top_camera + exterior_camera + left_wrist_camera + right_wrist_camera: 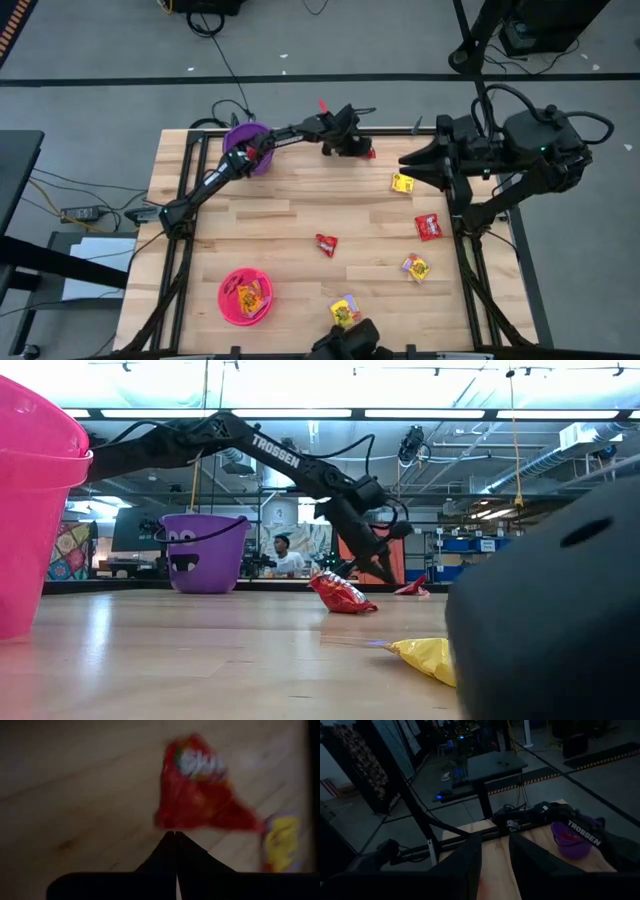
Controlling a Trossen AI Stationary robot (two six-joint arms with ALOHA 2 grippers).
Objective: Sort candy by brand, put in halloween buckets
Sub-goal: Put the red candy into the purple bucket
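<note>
Your left gripper (357,150) sits at the table's (290,220) far edge, jaws pinched shut near a red wrapped candy packet (200,795), beside the round purple plastic bucket (245,140). Right gripper (410,160) hovers apart, jaws slightly parted, empty.

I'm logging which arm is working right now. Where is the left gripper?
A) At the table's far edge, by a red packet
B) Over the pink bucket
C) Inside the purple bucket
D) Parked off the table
A: in the high view the left gripper sits at the far edge, right by a red packet, its fingers closed together, to the right of the purple bucket.
</note>
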